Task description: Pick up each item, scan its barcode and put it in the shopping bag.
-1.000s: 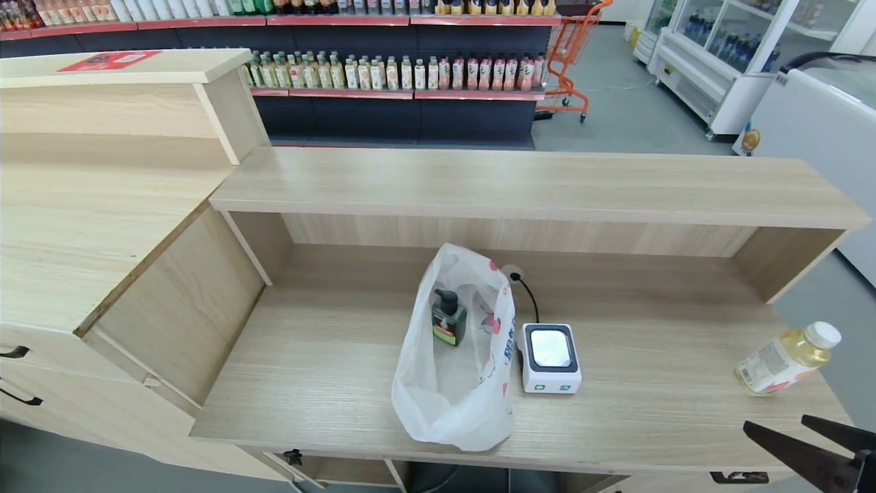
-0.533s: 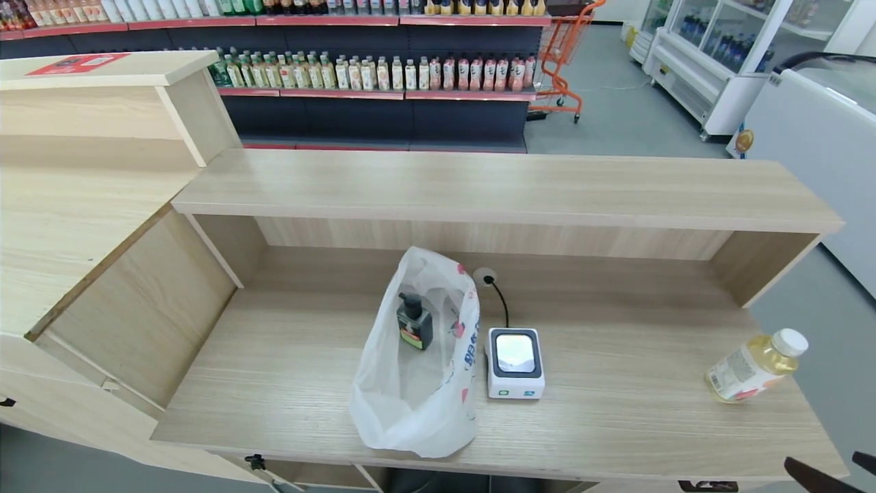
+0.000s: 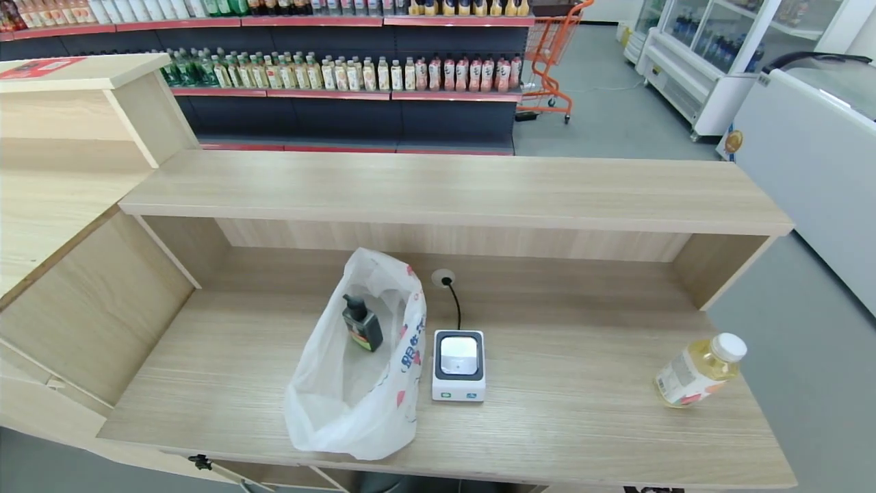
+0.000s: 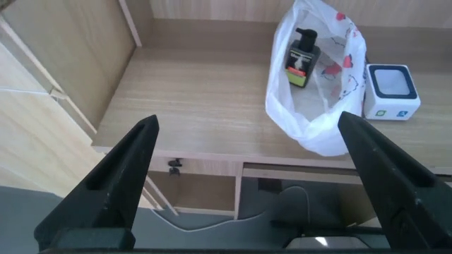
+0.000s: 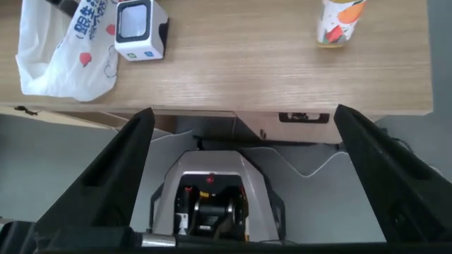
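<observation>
1. The pale, wood-grain counter (image 3: 582, 411) is flat and smooth.
2. Ahead of the left pincer (image 4: 248, 120), a crinkled white thin-plastic shopping bag (image 3: 321, 418) holds a dark pump bottle (image 3: 363, 329).
3. A boxy white scanner (image 3: 458, 366) with a glass window sits just beside the bag.
4. Ahead of the right pincer (image 5: 244, 111) lies a clear yellow-filled, white-capped plastic bottle (image 3: 698, 370), well apart from the scanner.
5. Both pincers gape wide and grip nothing.

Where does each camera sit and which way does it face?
Head view: on the head, facing forward and down at the counter, shopping bag, scanner and yellow bottle.
Left wrist view: behind the open left claw, facing the counter's front edge and bag.
Right wrist view: behind the open right claw, facing down over the counter's edge.
Shared: all show bag and scanner.
</observation>
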Controlling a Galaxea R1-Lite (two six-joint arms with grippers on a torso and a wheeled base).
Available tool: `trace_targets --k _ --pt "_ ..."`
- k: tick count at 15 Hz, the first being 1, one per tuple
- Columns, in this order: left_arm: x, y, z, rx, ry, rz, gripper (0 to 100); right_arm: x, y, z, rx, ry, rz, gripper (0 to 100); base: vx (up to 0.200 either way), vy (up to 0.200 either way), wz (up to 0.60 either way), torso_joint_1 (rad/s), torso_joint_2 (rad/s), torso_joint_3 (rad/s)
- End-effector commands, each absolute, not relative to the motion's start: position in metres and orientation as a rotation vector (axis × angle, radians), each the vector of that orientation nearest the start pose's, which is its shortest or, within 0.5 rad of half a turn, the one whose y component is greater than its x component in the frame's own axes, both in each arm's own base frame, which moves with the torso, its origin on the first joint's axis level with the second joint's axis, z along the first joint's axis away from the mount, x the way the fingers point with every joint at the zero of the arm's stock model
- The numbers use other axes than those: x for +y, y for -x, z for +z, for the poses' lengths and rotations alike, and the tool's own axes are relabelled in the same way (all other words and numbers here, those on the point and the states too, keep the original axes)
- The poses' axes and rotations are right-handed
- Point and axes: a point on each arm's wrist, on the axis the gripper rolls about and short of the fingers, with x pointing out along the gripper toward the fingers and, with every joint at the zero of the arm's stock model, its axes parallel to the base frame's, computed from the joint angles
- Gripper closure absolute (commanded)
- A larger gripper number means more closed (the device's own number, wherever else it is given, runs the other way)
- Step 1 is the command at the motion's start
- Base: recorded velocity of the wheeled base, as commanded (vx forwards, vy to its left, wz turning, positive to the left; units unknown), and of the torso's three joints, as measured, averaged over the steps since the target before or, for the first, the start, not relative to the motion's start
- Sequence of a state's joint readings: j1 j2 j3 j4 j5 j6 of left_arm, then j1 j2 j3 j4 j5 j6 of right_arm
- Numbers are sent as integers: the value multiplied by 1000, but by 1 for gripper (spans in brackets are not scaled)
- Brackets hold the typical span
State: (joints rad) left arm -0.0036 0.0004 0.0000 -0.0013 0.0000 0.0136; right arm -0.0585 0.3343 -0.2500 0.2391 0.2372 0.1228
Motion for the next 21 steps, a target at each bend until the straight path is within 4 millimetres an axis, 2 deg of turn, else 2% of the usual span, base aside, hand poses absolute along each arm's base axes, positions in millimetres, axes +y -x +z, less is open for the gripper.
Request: trace_targets --k 1,6,9,11,14,21 --pt "0 23 76 -2 -14 -3 0 6 9 129 302 -165 160 0 0 -200 0 2 2 -2" --pt "0 23 76 -2 -14 -3 0 6 9 129 301 -165 159 0 0 -200 0 1 2 3" --pt "0 23 76 -2 -14 -3 0 5 6 131 320 -163 126 0 0 0 0 0 0 0" --pt "0 23 76 -2 -14 -3 0 0 -13 137 414 -157 -72 0 0 0 0 0 0 0" --pt "0 23 76 -2 -14 -3 0 -4 -40 142 463 -153 -131 0 0 0 0 0 0 0" --pt "0 23 76 -2 -14 -3 0 -7 -78 106 607 -183 -153 0 0 0 0 0 0 0"
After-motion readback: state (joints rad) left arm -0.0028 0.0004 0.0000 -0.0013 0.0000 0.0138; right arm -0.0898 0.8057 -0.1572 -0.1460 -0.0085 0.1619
